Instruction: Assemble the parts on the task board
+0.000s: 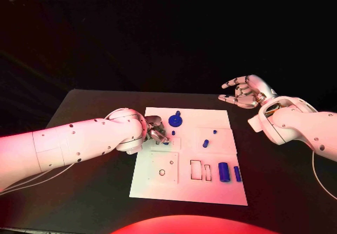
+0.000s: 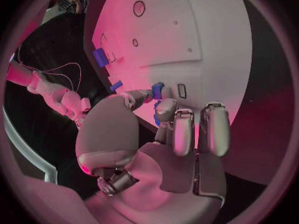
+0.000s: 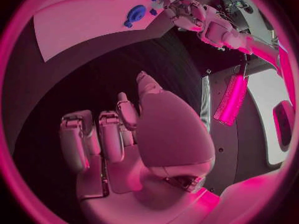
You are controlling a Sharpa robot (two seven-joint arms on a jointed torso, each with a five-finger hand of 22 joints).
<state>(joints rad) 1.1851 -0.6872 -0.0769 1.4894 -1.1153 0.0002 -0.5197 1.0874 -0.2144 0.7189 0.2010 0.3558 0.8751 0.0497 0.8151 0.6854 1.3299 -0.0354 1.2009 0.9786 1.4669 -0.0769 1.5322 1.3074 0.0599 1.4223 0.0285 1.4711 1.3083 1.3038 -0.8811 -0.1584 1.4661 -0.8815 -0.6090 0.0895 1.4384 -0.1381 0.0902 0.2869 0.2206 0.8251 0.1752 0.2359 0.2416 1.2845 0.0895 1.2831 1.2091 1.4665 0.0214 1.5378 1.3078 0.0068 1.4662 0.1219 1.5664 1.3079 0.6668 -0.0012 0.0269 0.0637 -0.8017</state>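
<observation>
**Left hand brings a part to the board; most parts still loose**

The left hand [image 1: 156, 129] is over the task board [image 1: 188, 191] at about 10 o'clock from its centre, and pinches a small blue part [image 2: 157, 90] in its fingertips. The part's long axis I cannot tell. The right hand [image 1: 243, 92] hovers above the tabletop [image 1: 91, 107] beyond the board's 1 o'clock corner, fingers apart, holding nothing. Two blue cylinders [image 1: 224, 171] lie at 4 o'clock, long axes toward 12. In my judgement the assembly is at an early stage.

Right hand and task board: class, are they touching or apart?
Apart. The head view shows the right hand over the black table, beyond the task board's far right corner, a dark gap between them.
</observation>
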